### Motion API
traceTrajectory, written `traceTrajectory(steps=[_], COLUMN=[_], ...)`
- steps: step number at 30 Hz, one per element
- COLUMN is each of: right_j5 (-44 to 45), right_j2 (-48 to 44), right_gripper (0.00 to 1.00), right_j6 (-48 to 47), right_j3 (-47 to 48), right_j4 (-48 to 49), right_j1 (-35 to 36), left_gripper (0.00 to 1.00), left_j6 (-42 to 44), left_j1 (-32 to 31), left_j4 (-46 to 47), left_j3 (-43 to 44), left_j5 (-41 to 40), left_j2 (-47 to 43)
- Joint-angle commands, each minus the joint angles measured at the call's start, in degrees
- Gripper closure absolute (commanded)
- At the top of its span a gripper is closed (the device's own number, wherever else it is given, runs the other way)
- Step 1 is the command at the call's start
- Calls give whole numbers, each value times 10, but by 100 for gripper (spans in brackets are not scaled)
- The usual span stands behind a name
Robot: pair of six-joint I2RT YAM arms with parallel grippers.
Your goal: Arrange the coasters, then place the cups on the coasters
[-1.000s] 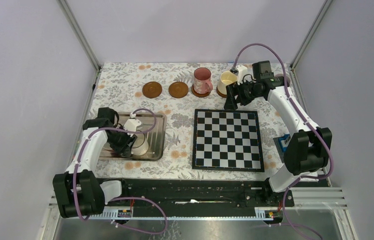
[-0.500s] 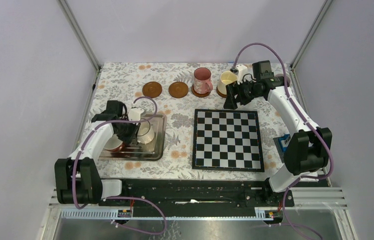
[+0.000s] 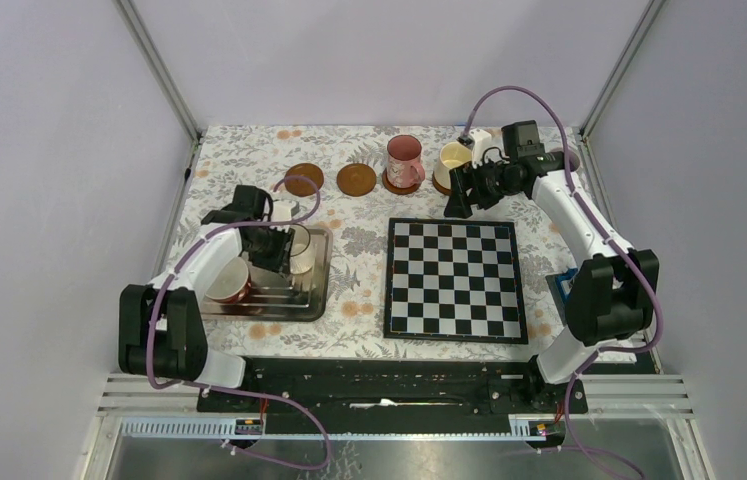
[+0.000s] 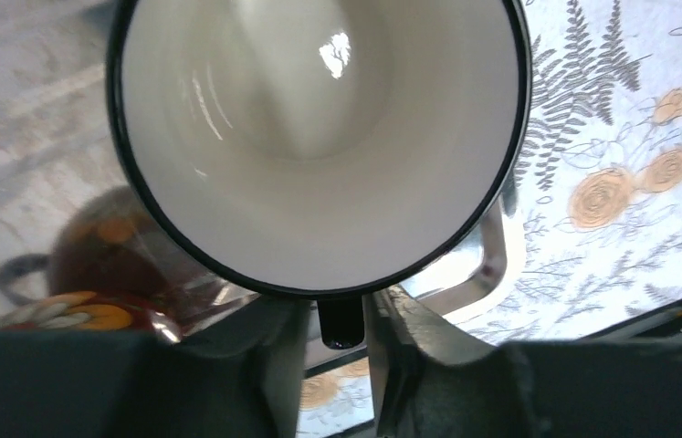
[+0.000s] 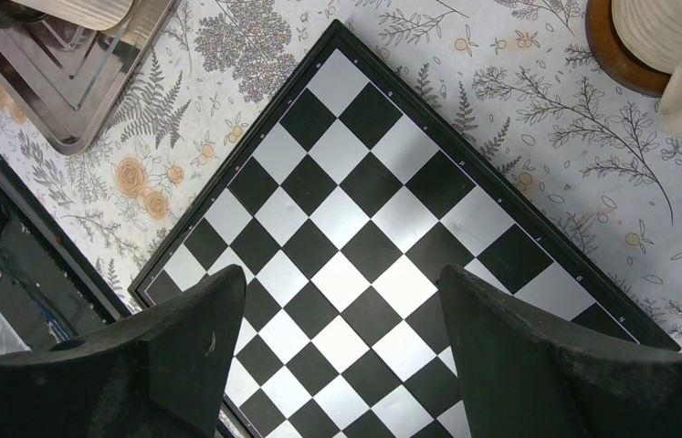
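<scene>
Since 1 second ago the left gripper (image 4: 341, 315) has swung from the near middle of the metal tray (image 3: 317, 295) to its far right corner, and the white mug (image 4: 319, 137) has travelled with it. That leaves the dark-red cup (image 3: 231, 285) uncovered in the tray's near left part. The right gripper (image 5: 341, 283) has hardly shifted.

From the left wrist view, the left fingers press from both sides on a dark tab just below the mug's black rim, which looks like its handle. So the left gripper is clamped on the white mug. The mug's mouth faces the camera, with the tray rim and the flowered tablecloth (image 4: 611, 137) behind it. I cannot tell whether its base has cleared the tray floor. The right gripper's jaws stand wide apart and empty over the far part of the chessboard (image 3: 454, 278), near the cream-yellow cup (image 5: 675, 36).

At the back, the pink patterned cup (image 3: 404, 160) and the cream-yellow cup each sit on a coaster. That leaves 2 free: a bare coaster (image 3: 356, 180) just left of the pink cup and another further left.

As I judge it, the shift within the tray is nearly done. The mug next needs to be let go in the tray's far right part. A grip on the handle alone could let it tip.
</scene>
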Motion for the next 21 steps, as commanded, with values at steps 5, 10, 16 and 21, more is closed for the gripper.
traceTrajectory(steps=[5,10,16,21], right_j5=[-9,5,35,56], right_j2=[2,1,16,30], right_gripper=[14,14,14,14], right_j6=[10,16,38,54], right_j3=[29,27,36,53], right_j4=[8,18,32,38], right_j1=[21,36,62,85], left_gripper=[50,45,43,43], left_j6=[-58,-58,-70,-77], left_j1=[-26,-56,-74,-75], left_j4=[-19,-20,2,16], left_j3=[25,20,34,38], left_j5=[48,86,125,158], left_j2=[2,-19,-23,-20])
